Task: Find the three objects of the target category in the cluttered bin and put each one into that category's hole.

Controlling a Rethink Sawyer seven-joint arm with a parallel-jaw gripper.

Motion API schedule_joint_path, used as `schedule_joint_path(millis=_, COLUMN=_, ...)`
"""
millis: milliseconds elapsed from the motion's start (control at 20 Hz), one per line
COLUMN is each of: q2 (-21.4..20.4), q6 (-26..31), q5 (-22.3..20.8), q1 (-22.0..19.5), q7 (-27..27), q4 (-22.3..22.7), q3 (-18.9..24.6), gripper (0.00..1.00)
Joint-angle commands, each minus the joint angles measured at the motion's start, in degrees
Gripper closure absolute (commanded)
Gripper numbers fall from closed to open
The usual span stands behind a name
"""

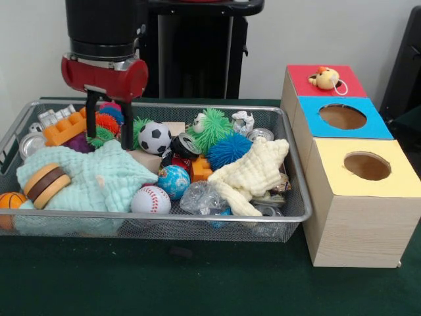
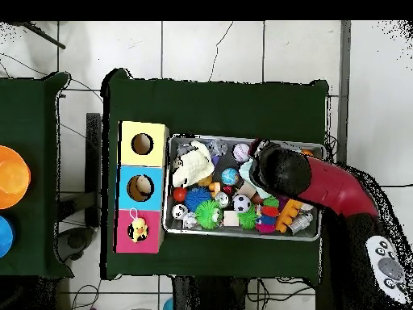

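The wire mesh bin (image 1: 197, 220) stands on the green table, full of toys; it also shows in the overhead view (image 2: 242, 235). My gripper (image 1: 108, 130) hangs over the bin's front left part, open, its black fingers above the mint cloth, an orange spiky ball (image 1: 107, 122) lying behind them. Nearby lie a soccer ball (image 1: 155, 137), a baseball (image 1: 150, 199), a blue globe ball (image 1: 173, 180) and a basketball (image 1: 10, 201). A green spiky ball (image 1: 214, 125) and a blue spiky ball (image 1: 229, 150) lie mid-bin. In the overhead view the arm (image 2: 282, 171) hides the gripper.
Three wood-grain boxes stand right of the bin: a red top (image 1: 309, 82) bearing a yellow duck toy (image 1: 325, 78), a blue top (image 1: 309, 122) and a yellow top (image 1: 335, 181), each of these two with a round hole. A mint cloth (image 1: 92, 178) and a cream cloth (image 1: 253, 172) cover toys.
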Motion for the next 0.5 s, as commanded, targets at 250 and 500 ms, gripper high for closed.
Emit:
schedule_joint_path(millis=250, q2=-0.1, q6=-7.7, q5=-2.3, q1=3.1, q7=3.5, q4=10.0, q3=5.0, gripper=0.0)
schedule_joint_path(millis=500, q2=0.5, q6=-9.5, q5=-1.4, q1=4.0, q7=4.6, q4=11.0, q3=4.7, gripper=0.0)
